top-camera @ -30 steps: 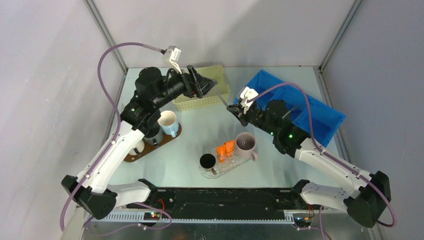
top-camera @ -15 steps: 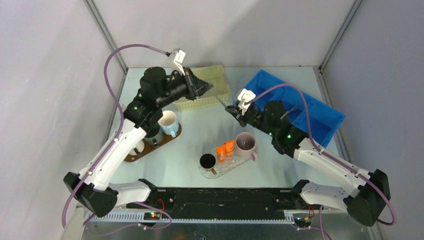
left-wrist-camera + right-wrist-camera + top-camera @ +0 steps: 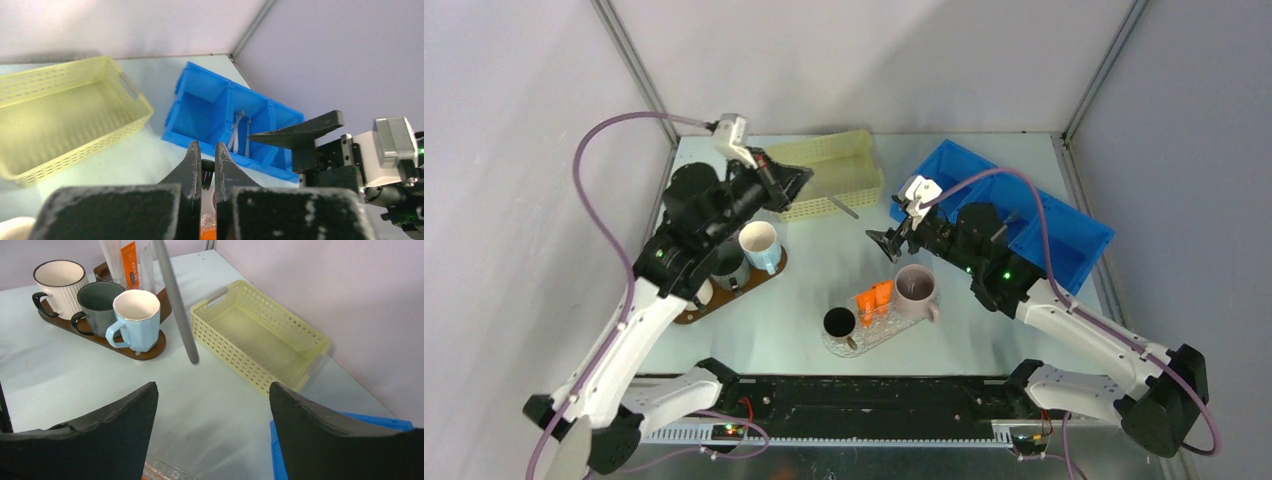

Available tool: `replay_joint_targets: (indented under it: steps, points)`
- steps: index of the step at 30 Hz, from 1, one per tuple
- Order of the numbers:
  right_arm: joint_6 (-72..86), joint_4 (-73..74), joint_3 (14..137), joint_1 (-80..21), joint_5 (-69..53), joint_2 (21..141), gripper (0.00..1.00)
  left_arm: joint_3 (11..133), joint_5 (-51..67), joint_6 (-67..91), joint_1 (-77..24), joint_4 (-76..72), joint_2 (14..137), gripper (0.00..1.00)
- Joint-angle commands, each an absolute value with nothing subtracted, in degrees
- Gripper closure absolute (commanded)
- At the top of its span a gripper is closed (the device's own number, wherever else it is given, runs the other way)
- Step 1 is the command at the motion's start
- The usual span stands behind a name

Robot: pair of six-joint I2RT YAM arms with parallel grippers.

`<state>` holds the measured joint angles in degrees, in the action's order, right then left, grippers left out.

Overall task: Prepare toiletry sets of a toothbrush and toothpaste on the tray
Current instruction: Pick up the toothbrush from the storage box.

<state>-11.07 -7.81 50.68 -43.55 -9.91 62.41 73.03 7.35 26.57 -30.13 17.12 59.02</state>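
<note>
Top external view: the left gripper [image 3: 802,185] hangs over the near edge of the yellow basket [image 3: 874,185] at the table's far edge. Its jaws are clenched on one end of a slim grey toothbrush [image 3: 836,206]. The toothbrush slants out over the middle of the table, its free end near the right gripper [image 3: 886,243] but apart from it. The right gripper's jaws stand wide apart, gripping nothing; in the right wrist view the toothbrush's free end hangs above and between them.

The clear tray [image 3: 894,322] lies near the middle of the table's near edge. It carries two orange tubes [image 3: 865,303] side by side, with one black mug [image 3: 839,322] at its left end and one pink mug [image 3: 914,287] at its right end.

The wooden tray [image 3: 764,275] sits toward the table's left edge. On it are three mugs: a white ribbed mug [image 3: 59,280], a dark grey mug [image 3: 97,300] and a light blue mug [image 3: 135,317]. That makes five mugs in all. Behind these three stands a third orange tube [image 3: 129,262], between two pale upright items too cropped to name.

The blue bin [image 3: 1074,255] lies in the far right corner and has three compartments. In the left wrist view, two white toothbrushes [image 3: 235,132] lean in its middle compartment.
</note>
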Motion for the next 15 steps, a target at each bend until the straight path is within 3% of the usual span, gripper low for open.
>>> replay_joint_targets:
  steps: [1, 3, 5, 15]
  points:
    - [-8.2, -9.7, 50.9, -43.2, -7.6, 60.2, 0.11, 69.8, -3.2, 24.3, -28.5, 16.6, 52.0, 1.0]
    - [-7.5, -10.1, 50.4, -42.9, -6.7, 59.7, 0.03, 68.0, -6.8, 24.2, -27.3, 17.2, 49.0, 1.0]
    - [-6.5, -10.8, 49.1, -42.3, -6.3, 59.0, 0.01, 66.0, -11.3, 23.2, -26.1, 18.1, 46.1, 1.0]
    - [-0.3, -10.4, 44.2, -37.9, -4.3, 52.0, 0.01, 59.0, -26.2, 20.8, -17.4, 25.7, 31.8, 1.0]
